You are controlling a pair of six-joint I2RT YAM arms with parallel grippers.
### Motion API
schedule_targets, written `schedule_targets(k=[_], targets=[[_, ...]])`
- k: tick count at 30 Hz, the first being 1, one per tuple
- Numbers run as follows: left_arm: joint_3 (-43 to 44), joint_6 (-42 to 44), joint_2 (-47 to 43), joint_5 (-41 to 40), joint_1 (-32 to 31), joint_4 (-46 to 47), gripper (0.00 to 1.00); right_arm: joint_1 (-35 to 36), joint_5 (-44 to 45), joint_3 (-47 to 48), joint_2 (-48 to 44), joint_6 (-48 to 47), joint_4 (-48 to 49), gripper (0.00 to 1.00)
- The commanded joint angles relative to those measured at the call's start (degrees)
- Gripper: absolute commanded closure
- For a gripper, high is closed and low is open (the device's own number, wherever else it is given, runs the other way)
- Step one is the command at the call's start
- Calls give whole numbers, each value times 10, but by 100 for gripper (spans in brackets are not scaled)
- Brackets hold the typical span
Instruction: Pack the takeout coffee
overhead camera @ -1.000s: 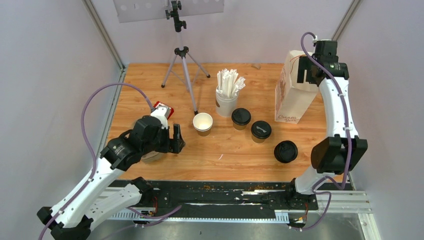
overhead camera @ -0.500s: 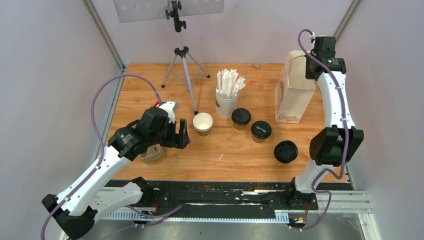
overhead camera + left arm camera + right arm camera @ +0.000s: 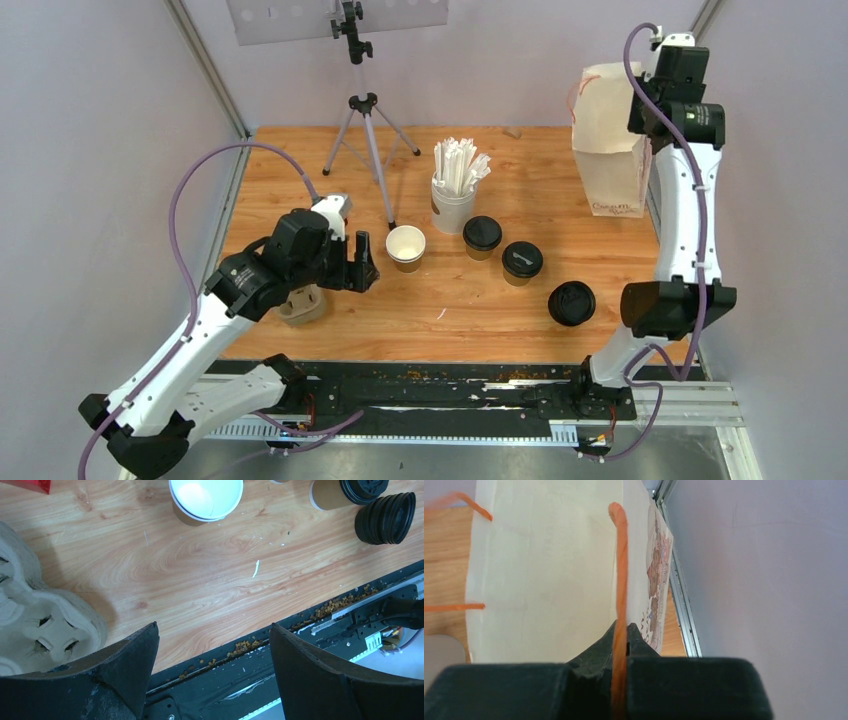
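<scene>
Two lidded takeout coffee cups (image 3: 482, 236) (image 3: 522, 262) stand mid-table, brown with black lids. An unlidded cup (image 3: 405, 246) (image 3: 205, 497) stands to their left. My left gripper (image 3: 360, 266) (image 3: 214, 626) hovers open and empty just left of that cup, over the table's front edge. One lidded cup (image 3: 345, 487) shows at the top of the left wrist view. At the far right, my right gripper (image 3: 640, 105) (image 3: 623, 630) is shut on the orange handle (image 3: 619, 570) of a white paper bag (image 3: 610, 140) (image 3: 544, 580), which hangs lifted by the right wall.
A pulp cup carrier (image 3: 300, 305) (image 3: 30, 615) lies under my left arm. A pile of black lids (image 3: 571, 303) (image 3: 385, 517) sits front right. A white cup of straws (image 3: 455, 195) and a tripod (image 3: 365, 120) stand behind the cups.
My right gripper closed on the bag's handle and raised the bag up and toward the right wall. My left gripper moved a little right toward the unlidded cup.
</scene>
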Motion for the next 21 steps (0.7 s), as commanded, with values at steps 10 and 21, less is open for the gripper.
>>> schedule_targets(k=[10,21], targets=[[63,-16,15,-60,1,-17,11,7,-110,27,-181,120,-35,100],[160,-5,27,-141,1,-73,0,163,-209,-14,-261,188,-97,100]])
